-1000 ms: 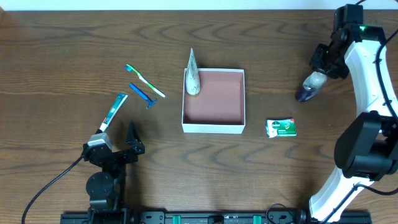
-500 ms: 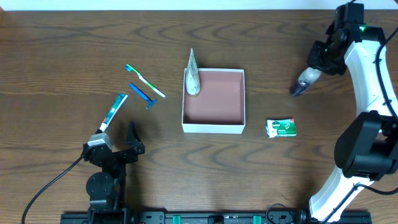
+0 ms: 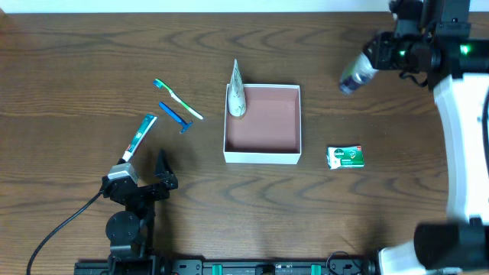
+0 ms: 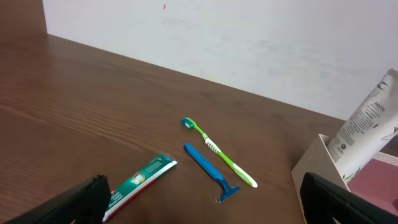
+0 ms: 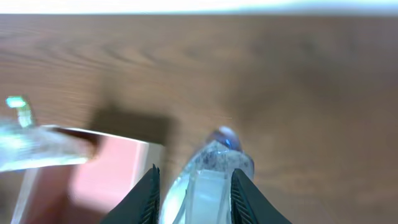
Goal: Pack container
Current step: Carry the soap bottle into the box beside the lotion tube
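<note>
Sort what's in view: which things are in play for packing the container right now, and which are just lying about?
In play: container; white tube leaning in its corner; small bottle gripped by the right pincer.

Lying about, untouched: green toothbrush; blue razor; small toothpaste tube; green packet. The left pincer is open and holds nothing.

Dark brown wood grain on the table [image 3: 76, 46]. White walls, dusty-pink floor on the container [image 3: 262, 158]. White tube [image 3: 237, 93] with grey-green print. Green-and-white toothbrush [image 3: 177, 98], plain blue razor [image 3: 176, 116], teal-and-white toothpaste [image 3: 139, 137] with white cap. Green packet [image 3: 345, 156] with white lettering. Clear bottle [image 3: 355, 74], whitish cap.
</note>
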`<state>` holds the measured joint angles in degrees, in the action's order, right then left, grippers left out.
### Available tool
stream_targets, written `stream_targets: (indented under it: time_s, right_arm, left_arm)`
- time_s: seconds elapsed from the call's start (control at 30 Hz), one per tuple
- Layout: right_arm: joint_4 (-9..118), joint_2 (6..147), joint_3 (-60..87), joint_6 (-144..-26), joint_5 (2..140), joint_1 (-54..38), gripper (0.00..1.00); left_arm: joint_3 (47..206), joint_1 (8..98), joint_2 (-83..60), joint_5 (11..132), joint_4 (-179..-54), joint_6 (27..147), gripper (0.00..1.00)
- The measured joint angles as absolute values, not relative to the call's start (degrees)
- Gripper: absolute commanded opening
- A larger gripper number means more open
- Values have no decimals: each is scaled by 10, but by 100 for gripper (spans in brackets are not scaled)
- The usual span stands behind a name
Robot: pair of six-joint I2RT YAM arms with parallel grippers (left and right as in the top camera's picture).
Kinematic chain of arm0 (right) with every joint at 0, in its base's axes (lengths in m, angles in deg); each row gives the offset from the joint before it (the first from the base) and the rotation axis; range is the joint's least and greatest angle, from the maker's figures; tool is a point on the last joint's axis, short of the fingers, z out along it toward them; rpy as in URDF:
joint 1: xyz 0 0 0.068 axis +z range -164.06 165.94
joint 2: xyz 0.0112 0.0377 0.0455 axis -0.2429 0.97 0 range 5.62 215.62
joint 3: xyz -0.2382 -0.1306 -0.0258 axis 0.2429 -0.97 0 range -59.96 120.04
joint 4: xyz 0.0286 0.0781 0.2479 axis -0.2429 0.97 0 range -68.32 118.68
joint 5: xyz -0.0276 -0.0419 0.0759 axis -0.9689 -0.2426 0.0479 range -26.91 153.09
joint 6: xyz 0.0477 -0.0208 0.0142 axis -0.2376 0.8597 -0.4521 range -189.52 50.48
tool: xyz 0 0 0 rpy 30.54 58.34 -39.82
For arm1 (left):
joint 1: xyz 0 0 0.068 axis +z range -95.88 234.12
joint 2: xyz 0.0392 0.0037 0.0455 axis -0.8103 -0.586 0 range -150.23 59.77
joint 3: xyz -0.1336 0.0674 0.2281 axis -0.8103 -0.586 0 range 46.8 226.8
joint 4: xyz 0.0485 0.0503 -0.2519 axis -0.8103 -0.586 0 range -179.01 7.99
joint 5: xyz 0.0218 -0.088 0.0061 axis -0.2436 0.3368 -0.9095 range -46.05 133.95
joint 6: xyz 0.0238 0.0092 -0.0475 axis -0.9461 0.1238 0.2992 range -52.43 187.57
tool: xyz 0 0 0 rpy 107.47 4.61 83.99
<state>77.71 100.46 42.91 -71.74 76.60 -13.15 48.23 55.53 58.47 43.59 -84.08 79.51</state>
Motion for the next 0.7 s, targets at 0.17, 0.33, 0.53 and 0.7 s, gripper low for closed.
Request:
stream_targets:
  time_s: [0.17, 0.33, 0.53, 0.7]
  right_arm:
    - [757, 955, 443, -694, 768, -37, 1]
    - [753, 974, 444, -688, 761, 47, 1]
    - [739, 1032, 443, -686, 746, 102, 1]
    - [721, 1086, 443, -687, 739, 125, 1]
  left_arm:
    - [482, 555, 585, 436, -841, 795, 98]
    - [482, 555, 585, 436, -841, 795, 98]
    - [482, 555, 585, 436, -841, 795, 98]
    - [482, 555, 585, 436, -841, 795, 98]
